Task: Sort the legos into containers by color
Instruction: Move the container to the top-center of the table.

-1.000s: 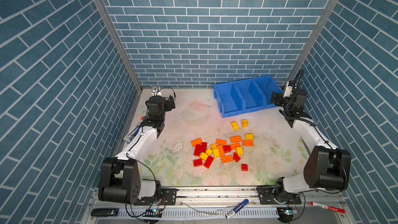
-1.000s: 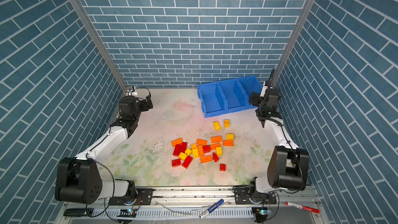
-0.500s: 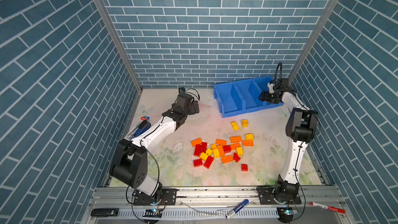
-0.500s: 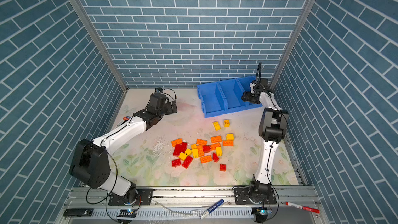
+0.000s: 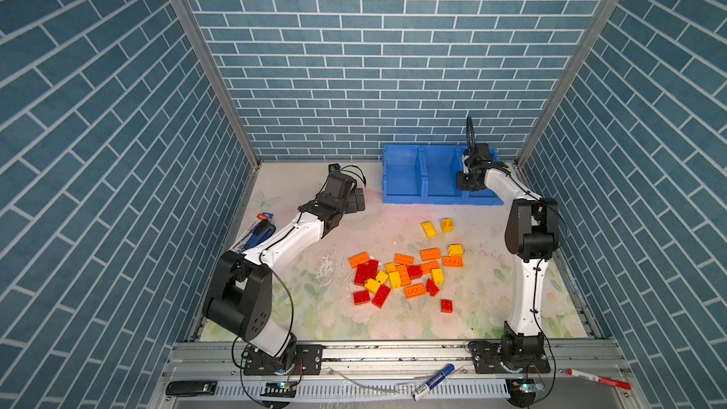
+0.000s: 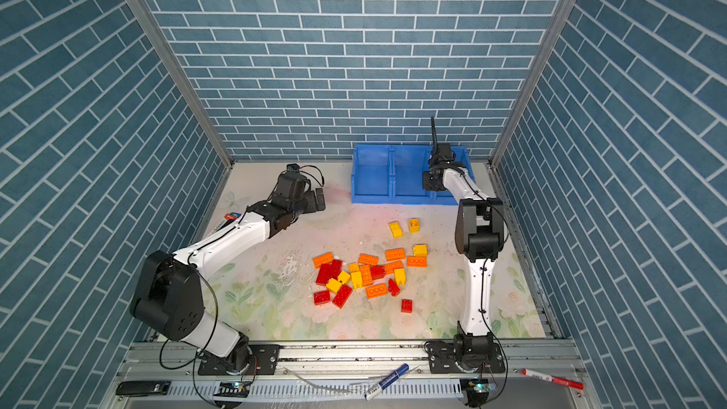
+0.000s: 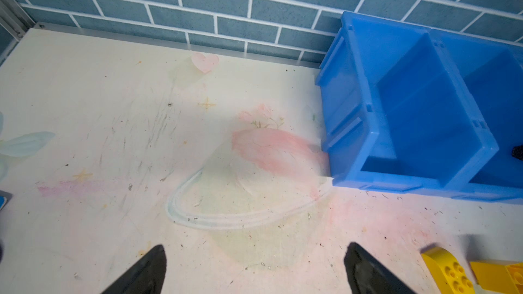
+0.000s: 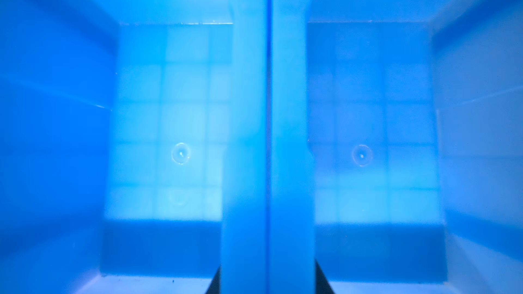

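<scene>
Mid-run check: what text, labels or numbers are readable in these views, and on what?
No text reads clearly.
Blue-and-white marker, front rail: printed label, too small to read.
Red marker, front rail: print too small.
Stapler card by the left wall: red-and-blue, blurred.

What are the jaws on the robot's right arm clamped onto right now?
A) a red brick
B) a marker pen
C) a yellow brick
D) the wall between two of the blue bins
D: in the right wrist view the right jaws sit on either side of the divider between two compartments of the containers, closed on it, with no brick between them.
</scene>
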### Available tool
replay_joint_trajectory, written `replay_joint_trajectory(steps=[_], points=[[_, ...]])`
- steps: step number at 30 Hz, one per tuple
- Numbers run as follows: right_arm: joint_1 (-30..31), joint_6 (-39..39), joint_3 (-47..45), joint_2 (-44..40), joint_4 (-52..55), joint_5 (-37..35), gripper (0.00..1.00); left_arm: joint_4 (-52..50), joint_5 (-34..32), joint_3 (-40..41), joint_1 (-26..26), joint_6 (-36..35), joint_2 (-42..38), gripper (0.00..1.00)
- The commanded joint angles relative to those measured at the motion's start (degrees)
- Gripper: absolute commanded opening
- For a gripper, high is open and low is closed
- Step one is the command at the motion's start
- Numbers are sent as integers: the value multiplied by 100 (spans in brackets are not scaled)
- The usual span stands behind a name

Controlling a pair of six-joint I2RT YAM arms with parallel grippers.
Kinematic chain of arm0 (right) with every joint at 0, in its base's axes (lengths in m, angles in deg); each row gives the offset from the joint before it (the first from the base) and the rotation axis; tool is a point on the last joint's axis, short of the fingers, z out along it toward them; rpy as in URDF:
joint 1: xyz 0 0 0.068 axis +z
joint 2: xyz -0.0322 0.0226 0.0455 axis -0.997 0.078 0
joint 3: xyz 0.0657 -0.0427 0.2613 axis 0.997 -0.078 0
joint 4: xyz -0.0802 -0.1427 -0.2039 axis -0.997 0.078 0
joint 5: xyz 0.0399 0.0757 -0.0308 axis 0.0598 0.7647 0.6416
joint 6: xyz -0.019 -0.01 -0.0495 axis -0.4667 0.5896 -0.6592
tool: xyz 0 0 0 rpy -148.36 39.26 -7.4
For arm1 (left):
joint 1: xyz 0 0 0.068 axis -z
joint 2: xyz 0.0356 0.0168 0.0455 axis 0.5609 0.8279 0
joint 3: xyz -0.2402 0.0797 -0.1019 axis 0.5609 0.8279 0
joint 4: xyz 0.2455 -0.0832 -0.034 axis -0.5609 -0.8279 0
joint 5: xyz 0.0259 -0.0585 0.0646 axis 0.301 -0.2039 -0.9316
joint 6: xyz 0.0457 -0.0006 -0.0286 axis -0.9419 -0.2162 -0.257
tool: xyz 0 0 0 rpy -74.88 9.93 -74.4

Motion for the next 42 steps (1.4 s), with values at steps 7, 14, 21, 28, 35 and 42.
replay_joint_trajectory(steps=[7, 14, 21, 28, 35, 42], points=[[1341, 908, -1033, -801, -334, -935, 25, -383, -868, 193, 1, -87, -454, 99], [2125, 1772, -1063, -901, 131, -2165, 24, -277, -1060, 564, -27, -68, -821, 99], [2491, 2081, -1562, -1383, 133, -2480, 24, -382, -1080, 665, -49, -46, -930, 99], [2558, 1872, -2130, -1761, 48, -2043, 24, -404, -962, 883, -41, 100, -1165, 99], [2555, 1597, -2279, -1752, -128, -1772, 24, -470, -903, 1093, -42, 263, -1343, 99], [2564, 1088, -2333, -1697, -347, -1474, 25, -514, -904, 1080, -37, 261, -1352, 99]])
